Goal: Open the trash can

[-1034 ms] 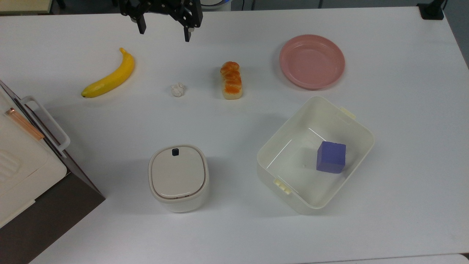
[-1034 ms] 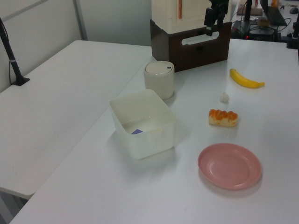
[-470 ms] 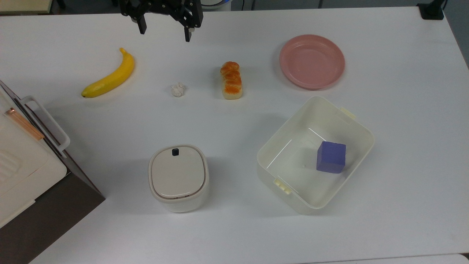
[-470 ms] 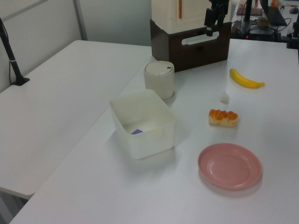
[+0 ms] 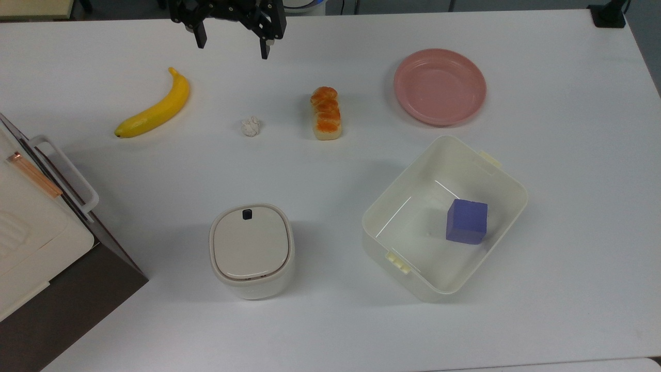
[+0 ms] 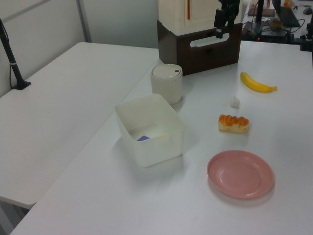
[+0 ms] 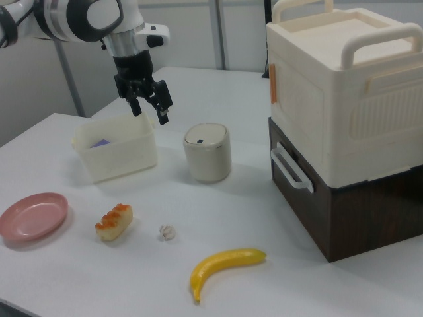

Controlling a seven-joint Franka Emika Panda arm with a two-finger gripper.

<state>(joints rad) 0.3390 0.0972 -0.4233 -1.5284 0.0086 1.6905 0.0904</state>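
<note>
The trash can (image 5: 251,250) is a small cream-white bin with a beige lid lying flat and shut. A small dark button (image 5: 247,213) sits at the lid's far rim. The same trash can (image 6: 166,83) stands in front of the brown cabinet in the left view, and the trash can (image 7: 207,152) is at mid-table in the right view. My gripper (image 5: 231,46) hangs open above the table's far edge, well away from the bin, with nothing between its fingers. In the right view the gripper (image 7: 151,113) hovers high, up and left of the bin.
A banana (image 5: 155,108), a crumpled paper ball (image 5: 251,126), a bread piece (image 5: 326,113) and a pink plate (image 5: 439,86) lie across the far half. A lidless cream tub (image 5: 490,170) holds a purple cube (image 5: 467,221). A cream box on a brown cabinet (image 5: 31,243) stands at the top view's left.
</note>
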